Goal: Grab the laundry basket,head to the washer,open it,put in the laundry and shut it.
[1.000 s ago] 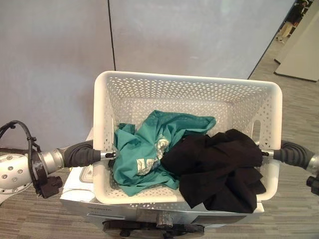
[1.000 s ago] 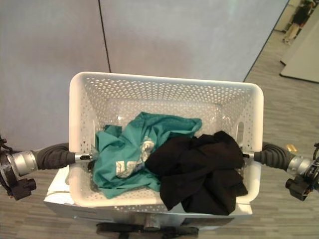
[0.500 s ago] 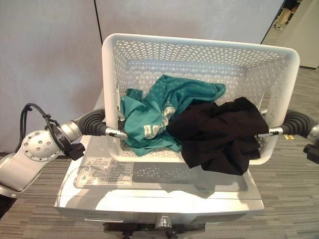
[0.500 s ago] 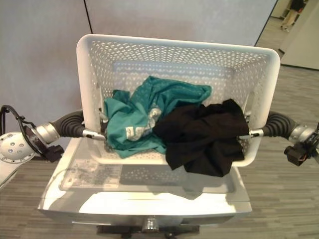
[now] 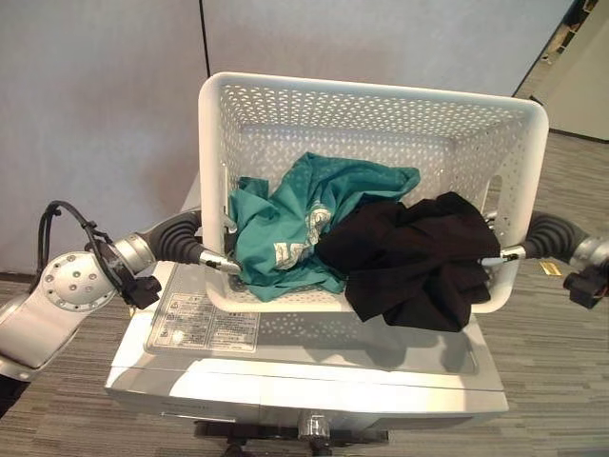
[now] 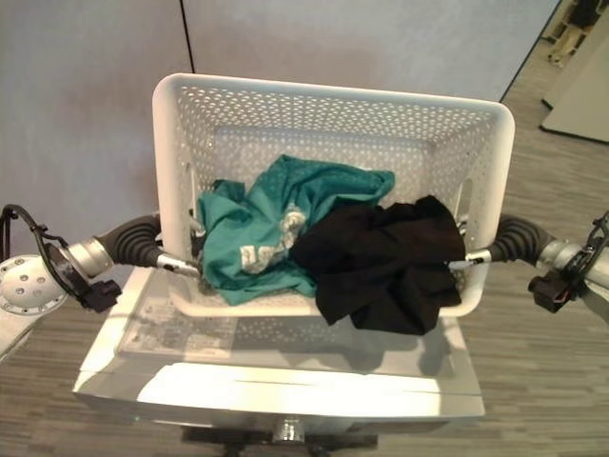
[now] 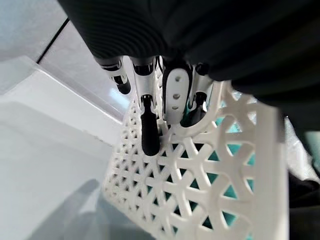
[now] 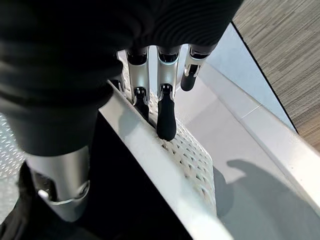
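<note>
White perforated plastic laundry basket [image 5: 376, 105], rectangular, rounded rim, slot handles in the end walls. It is held between the two hands, above the white top of the washing machine [image 5: 314, 367].

Left hand [image 7: 150, 107]: fingers lie down the outside of the basket's left end wall, thumb hooked over the rim, pinching the wall.

Right hand [image 8: 162, 107]: fingers down the outside of the right end wall, thumb inside over the rim, clamping it.

Inside: crumpled teal garment [image 5: 304, 224] nearer the left hand; black garment [image 5: 423, 257] nearer the right hand, overlapping the teal one, draped over the near rim.
</note>
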### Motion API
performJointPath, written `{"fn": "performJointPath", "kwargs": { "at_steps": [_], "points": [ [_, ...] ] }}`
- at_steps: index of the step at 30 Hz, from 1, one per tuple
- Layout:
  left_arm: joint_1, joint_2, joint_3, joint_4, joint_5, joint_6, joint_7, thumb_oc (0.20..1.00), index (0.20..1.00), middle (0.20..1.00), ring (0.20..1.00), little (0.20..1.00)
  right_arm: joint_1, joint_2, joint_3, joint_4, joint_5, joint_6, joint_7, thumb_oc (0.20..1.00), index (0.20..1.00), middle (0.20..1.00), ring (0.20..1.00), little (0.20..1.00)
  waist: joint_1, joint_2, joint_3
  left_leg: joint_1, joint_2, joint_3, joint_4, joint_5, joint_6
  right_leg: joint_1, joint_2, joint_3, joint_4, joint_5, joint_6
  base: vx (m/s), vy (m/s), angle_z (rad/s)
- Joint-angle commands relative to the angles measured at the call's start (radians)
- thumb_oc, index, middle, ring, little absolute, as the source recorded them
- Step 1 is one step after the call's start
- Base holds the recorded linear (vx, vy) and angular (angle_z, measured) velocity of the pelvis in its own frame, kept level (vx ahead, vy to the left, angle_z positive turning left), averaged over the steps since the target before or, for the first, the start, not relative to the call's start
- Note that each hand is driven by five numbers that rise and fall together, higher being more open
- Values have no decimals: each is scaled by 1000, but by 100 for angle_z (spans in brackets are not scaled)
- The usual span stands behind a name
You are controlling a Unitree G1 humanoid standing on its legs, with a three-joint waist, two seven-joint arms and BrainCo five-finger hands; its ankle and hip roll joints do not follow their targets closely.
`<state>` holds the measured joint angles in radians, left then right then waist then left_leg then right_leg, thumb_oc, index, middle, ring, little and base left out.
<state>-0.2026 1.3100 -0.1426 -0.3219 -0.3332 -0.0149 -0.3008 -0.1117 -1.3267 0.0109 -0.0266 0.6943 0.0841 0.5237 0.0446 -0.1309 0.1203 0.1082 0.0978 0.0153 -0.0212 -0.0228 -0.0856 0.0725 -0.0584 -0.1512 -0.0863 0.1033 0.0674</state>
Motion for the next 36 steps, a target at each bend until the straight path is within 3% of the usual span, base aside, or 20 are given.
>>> {"fn": "performJointPath", "kwargs": {
  "at_steps": [1, 4, 8, 10, 19, 23, 25, 29, 32, 33, 34, 36],
  "points": [
    [45, 161, 286, 227, 100, 13, 68, 1000, 1000, 1000, 1000, 1000, 14, -192, -154, 278, -38, -4, -66, 1000, 1000, 1000, 1000, 1000, 24, 31, -21, 26, 73, 1, 20, -53, -13, 2, -70, -78, 71, -90, 91, 0, 0, 0],
    [38, 261, 297, 227, 103, -15, 51, 1000, 1000, 1000, 1000, 1000, -9, -223, -154, 273, 1, -26, -59, 1000, 1000, 1000, 1000, 1000, 26, 32, -25, 31, 74, 6, 16, -51, -16, 4, -71, -80, 69, -87, 96, 0, 0, 0],
    [18, 472, 256, 239, 59, -38, -74, 1000, 1000, 1000, 1000, 1000, -66, -340, -114, 296, 13, -34, -28, 1000, 1000, 1000, 1000, 1000, 22, 45, -34, 44, 79, 17, 11, -48, -23, 12, -74, -82, 69, -83, 106, 0, 0, 0],
    [13, 518, 249, 245, 26, -53, -87, 1000, 1000, 1000, 1000, 1000, -81, -395, -83, 310, -16, -46, -11, 1000, 1000, 1000, 1000, 1000, 18, 44, -43, 43, 76, 18, 5, -37, -24, 8, -80, -85, 68, -77, 110, 0, 0, 0],
    [59, 462, 234, 211, -34, -65, -72, 1000, 1000, 1000, 1000, 1000, -115, -344, 25, 319, -56, -66, -15, 1000, 1000, 1000, 1000, 1000, 25, 49, -44, 45, 77, 16, 7, -39, -21, 11, -85, -88, 71, -79, 108, 0, 0, 0],
    [84, 468, 217, 183, -71, -53, -142, 1000, 1000, 1000, 1000, 1000, -123, -365, 76, 236, -52, -63, 36, 1000, 1000, 1000, 1000, 1000, 19, 52, -41, 46, 77, 17, 4, -38, -22, 13, -85, -89, 68, -78, 109, 2, 1, 1],
    [94, 493, 201, 144, -156, -59, -215, 1000, 1000, 1000, 1000, 1000, -123, -376, 108, 165, 26, -70, 93, 1000, 1000, 1000, 1000, 1000, 13, 56, -46, 49, 77, 18, -3, -35, -24, 15, -86, -92, 63, -76, 113, 15, 6, 0],
    [65, 490, 180, 148, -235, -90, -201, 1000, 1000, 1000, 1000, 1000, -183, -363, 175, 166, 93, -98, 87, 1000, 1000, 1000, 1000, 1000, 6, 56, -44, 51, 77, 18, -9, -30, -27, 17, -88, -93, 57, -74, 114, 0, 0, 0],
    [-25, 465, 109, 162, -272, -113, -141, 1000, 1000, 1000, 1000, 1000, -372, -303, 338, 241, 115, -115, 40, 1000, 1000, 1000, 1000, 1000, -3, 54, -41, 52, 76, 18, -12, -28, -28, 20, -88, -92, 53, -73, 114, 0, 0, 0],
    [-149, 442, -17, 188, -282, -115, -122, 1000, 1000, 1000, 1000, 1000, -554, -267, 515, 298, 126, -115, 24, 1000, 1000, 1000, 1000, 1000, -14, 63, -47, 52, 76, 17, -12, -27, -28, 21, -88, -93, 53, -73, 113, 0, 0, 0],
    [-271, 390, -126, 227, -324, -119, -82, 1000, 1000, 1000, 1000, 1000, -656, -174, 577, 390, 184, -106, -10, 1000, 1000, 1000, 1000, 1000, -25, 77, -49, 50, 75, 15, -11, -26, -26, 22, -89, -94, 54, -74, 113, 0, 0, 0],
    [-410, 341, -263, 269, -353, -121, -58, 1000, 1000, 1000, 1000, 1000, -701, -128, 608, 442, 220, -102, -27, 1000, 1000, 1000, 1000, 1000, -23, 90, -55, 49, 74, 13, -11, -26, -25, 22, -89, -95, 54, -75, 112, -5, 4, 2]
  ]
}}
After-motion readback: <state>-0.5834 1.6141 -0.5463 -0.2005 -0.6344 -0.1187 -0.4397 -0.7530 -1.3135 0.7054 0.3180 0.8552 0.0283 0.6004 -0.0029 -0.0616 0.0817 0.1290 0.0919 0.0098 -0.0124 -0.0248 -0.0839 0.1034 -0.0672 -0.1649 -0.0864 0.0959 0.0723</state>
